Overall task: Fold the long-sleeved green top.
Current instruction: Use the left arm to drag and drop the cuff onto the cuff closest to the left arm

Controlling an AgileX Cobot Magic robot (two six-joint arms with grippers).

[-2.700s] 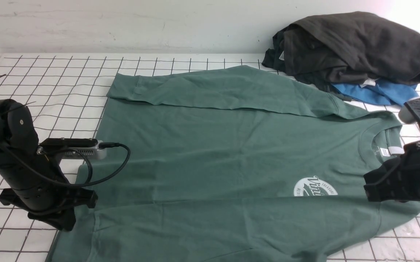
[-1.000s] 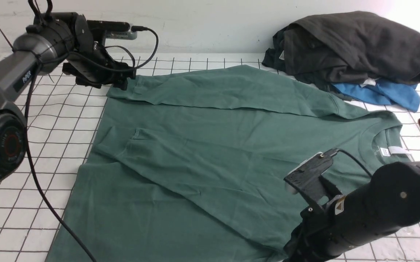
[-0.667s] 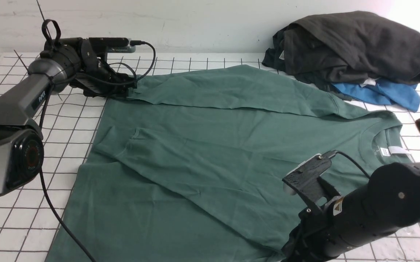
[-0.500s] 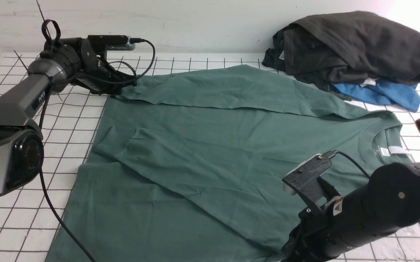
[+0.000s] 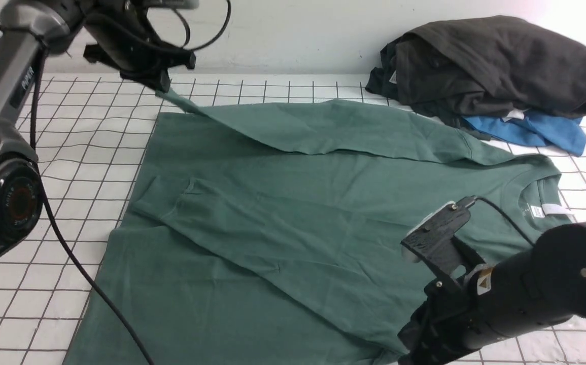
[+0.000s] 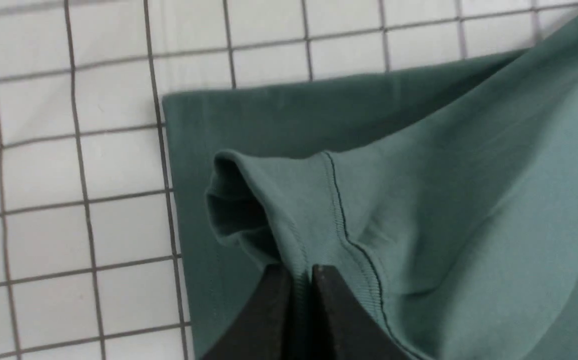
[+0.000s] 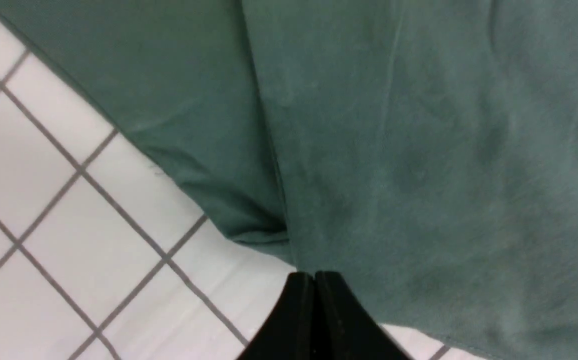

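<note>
White grid-lined table (image 5: 95, 132), with a large dull forest-green cotton long-sleeved top (image 5: 293, 213) spread across it.
Soft, light and limp, it should drape and crease, so seams and cuffs are the best holds. The left gripper (image 6: 296, 280) pinches the far sleeve's ribbed cuff (image 6: 278, 220) clear of the table. The right gripper (image 7: 314, 280) is closed, empty, above the near shoulder edge. A dark charcoal garment (image 5: 495, 61), heaped over a bright blue garment (image 5: 531, 129), crowds the far shoulder.

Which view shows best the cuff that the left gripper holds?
The left wrist view: the cuff is close, pinched in the left gripper's jaws. The front view shows it tiny; the right wrist view, not at all.
</note>
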